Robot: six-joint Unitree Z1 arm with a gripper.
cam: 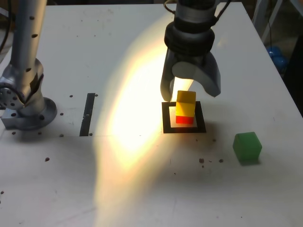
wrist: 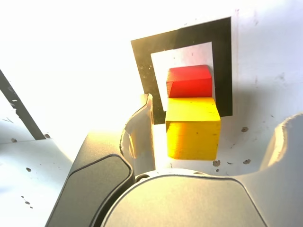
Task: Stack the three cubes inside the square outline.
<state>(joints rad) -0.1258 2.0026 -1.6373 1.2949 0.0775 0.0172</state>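
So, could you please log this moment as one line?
pincer: open | yellow cube: on red cube | green cube: outside outline

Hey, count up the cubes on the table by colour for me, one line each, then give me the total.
Red cube: 1
Yellow cube: 1
Green cube: 1
Total cubes: 3

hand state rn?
Hand: open, jaws apart either side of the yellow cube, not gripping it.
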